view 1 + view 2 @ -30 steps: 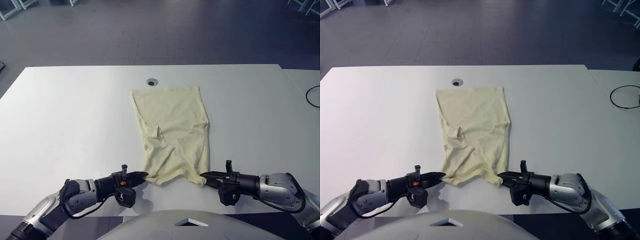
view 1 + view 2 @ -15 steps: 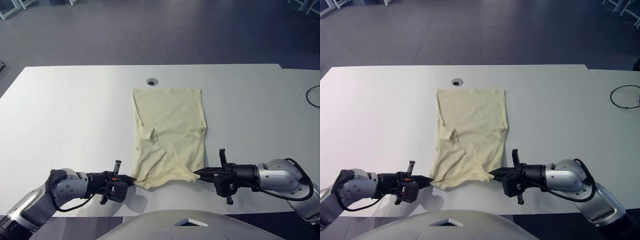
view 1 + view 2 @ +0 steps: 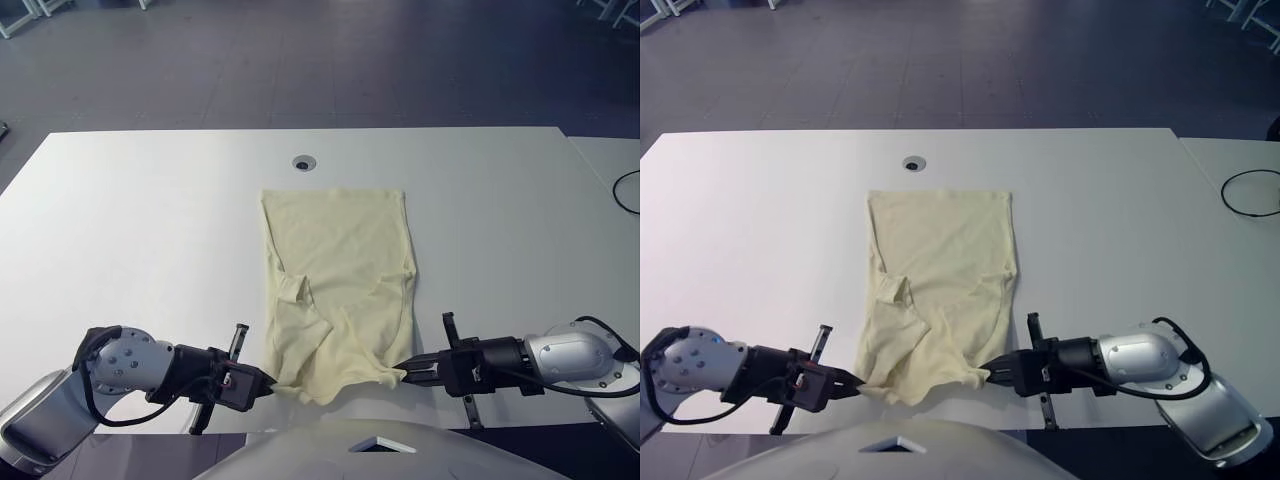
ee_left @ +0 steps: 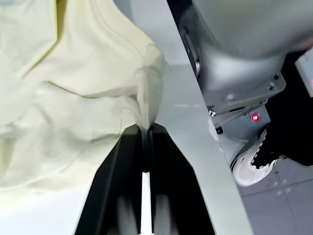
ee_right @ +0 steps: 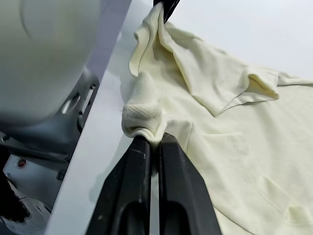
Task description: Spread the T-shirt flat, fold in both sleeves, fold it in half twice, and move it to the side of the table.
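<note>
- In the middle of the table [image 3: 140, 230], the pale yellow T-shirt [image 3: 340, 270] lies lengthwise, rumpled at its near end.
- The left gripper [image 3: 266, 381] is clamped on its near left corner.
- The right gripper [image 3: 404, 373] pinches its near right corner.
- A round cable hole [image 3: 302, 163] sits just beyond the far hem.

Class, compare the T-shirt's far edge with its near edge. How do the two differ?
The T-shirt's far edge lies flat and straight; the near edge is wrinkled and uneven. The far edge is free; the near edge is pinched at its corners by the left claw and right claw. Both are pale yellow.
</note>
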